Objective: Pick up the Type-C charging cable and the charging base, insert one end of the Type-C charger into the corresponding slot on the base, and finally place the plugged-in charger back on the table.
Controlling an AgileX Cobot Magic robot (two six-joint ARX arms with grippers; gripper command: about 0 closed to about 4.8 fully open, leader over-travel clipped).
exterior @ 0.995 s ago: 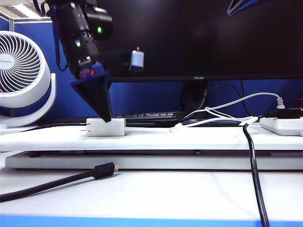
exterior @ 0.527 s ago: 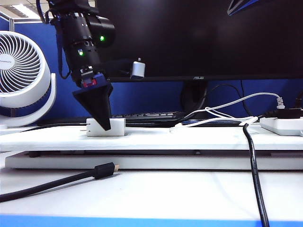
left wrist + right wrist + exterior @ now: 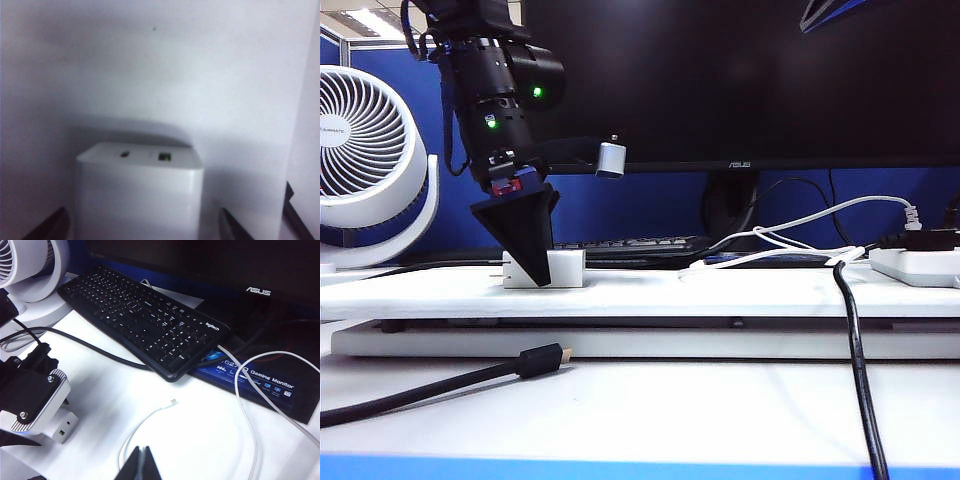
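**Left gripper's jaws straddle the charging base on the raised board**

The left gripper (image 3: 528, 262) points down over the charging base (image 3: 558, 269), its jaws spread wide. In the left wrist view the charging base (image 3: 140, 192) stands between the two dark fingertips (image 3: 47, 229), one at each side with a gap to the block's flanks; whether either pad touches it cannot be told. The block's end face with two small ports is visible to the wrist camera. From the exterior view the black wedge of a finger covers the block's near left part, and short prongs stick out past it on the side away from the monitor stand.

The right gripper (image 3: 140, 464) hangs well apart, its jaws pressed together on nothing. Just ahead of its tips the Type-C charging cable (image 3: 141, 426) loops on the white surface, its small plug (image 3: 173, 401) lying free, pointing toward the keyboard (image 3: 145, 320).

The table (image 3: 720, 292) carries a raised white board under the block. A black cable (image 3: 440, 385) with a gold tip lies on the lower surface in front. Behind stand a monitor (image 3: 750, 80), a white fan (image 3: 365, 150) and, off to the far side, a power strip (image 3: 920, 262).
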